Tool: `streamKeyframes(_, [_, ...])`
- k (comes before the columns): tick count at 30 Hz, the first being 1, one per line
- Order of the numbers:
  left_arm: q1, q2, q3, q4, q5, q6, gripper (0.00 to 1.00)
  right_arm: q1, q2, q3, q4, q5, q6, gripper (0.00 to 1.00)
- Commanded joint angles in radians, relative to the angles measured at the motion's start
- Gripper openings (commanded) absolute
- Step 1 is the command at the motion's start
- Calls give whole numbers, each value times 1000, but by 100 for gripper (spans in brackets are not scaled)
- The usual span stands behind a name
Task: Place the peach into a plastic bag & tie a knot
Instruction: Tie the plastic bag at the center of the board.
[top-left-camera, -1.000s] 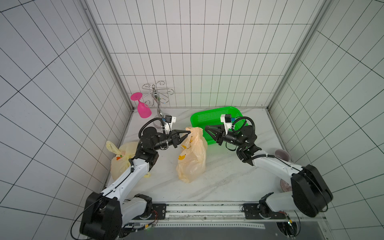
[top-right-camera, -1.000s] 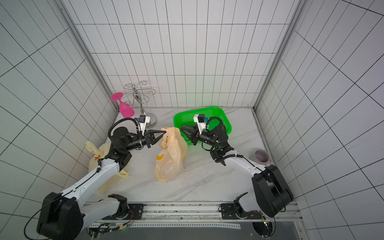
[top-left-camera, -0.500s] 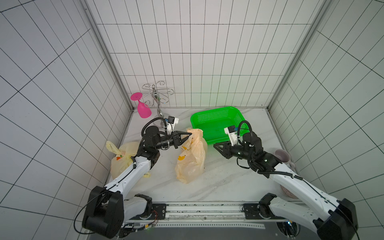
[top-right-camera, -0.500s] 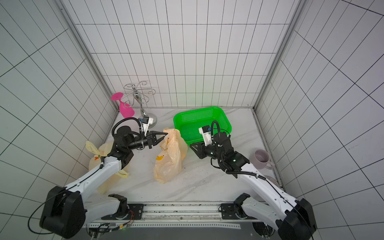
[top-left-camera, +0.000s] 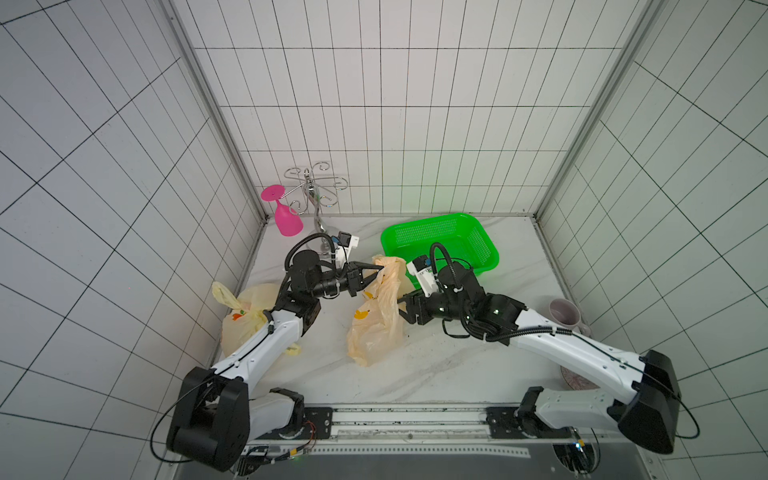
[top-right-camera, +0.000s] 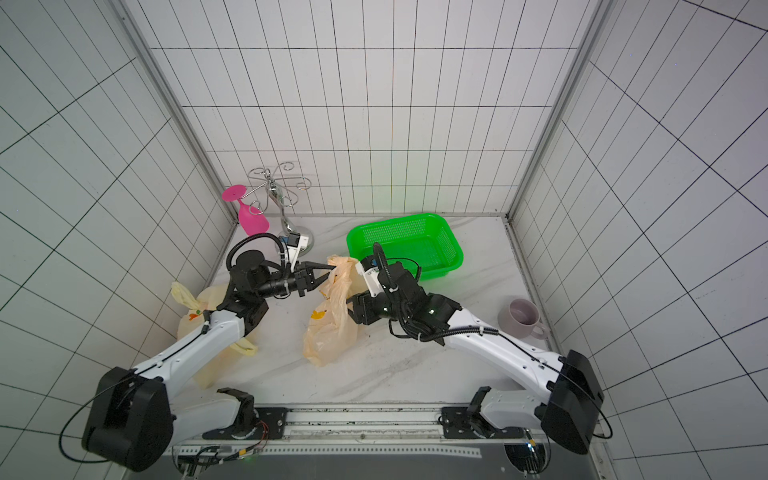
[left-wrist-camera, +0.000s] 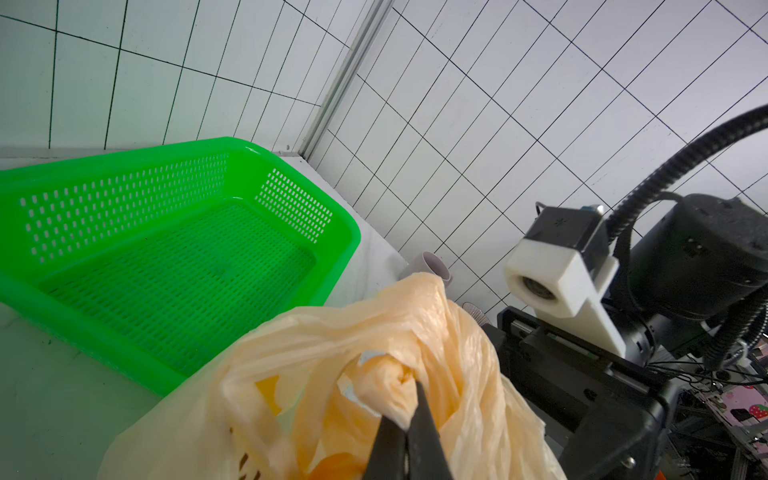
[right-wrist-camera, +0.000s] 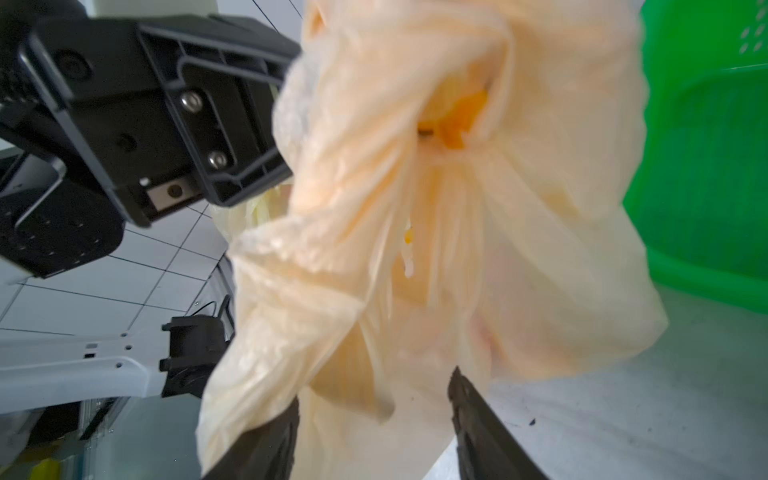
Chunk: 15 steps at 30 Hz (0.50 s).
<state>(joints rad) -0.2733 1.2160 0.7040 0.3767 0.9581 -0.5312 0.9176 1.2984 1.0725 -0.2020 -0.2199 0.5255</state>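
Note:
The pale orange plastic bag (top-left-camera: 376, 320) (top-right-camera: 332, 328) hangs upright over the middle of the marble table, its bottom resting on the surface. My left gripper (top-left-camera: 379, 271) (left-wrist-camera: 409, 399) is shut on the twisted top of the plastic bag (left-wrist-camera: 386, 374) and holds it up. My right gripper (top-left-camera: 401, 305) (right-wrist-camera: 374, 386) is open at the bag's right side, about halfway down. Its two fingers straddle a fold of the plastic bag (right-wrist-camera: 457, 208) without pinching it. The peach is hidden; only orange patches show through the film.
An empty green basket (top-left-camera: 440, 245) stands behind the bag. A second, knotted bag (top-left-camera: 245, 316) lies by the left wall under my left arm. A pink glass (top-left-camera: 284, 216) hangs on a wire rack (top-left-camera: 316, 195) at the back. A mug (top-left-camera: 563, 316) stands at the right.
My right gripper has dropped from beside the bag's top, come in against its middle and opened its jaws. The left gripper has kept its hold on the bag's top.

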Motion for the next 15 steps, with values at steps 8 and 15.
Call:
streamKeyframes(8, [0,12,-14,48,1,-20,0,57,81,261,-189,183,56,70])
streamKeyframes(15, [0,-2,-22,67,-2,-39,0,58,114,256,-168,141,68,58])
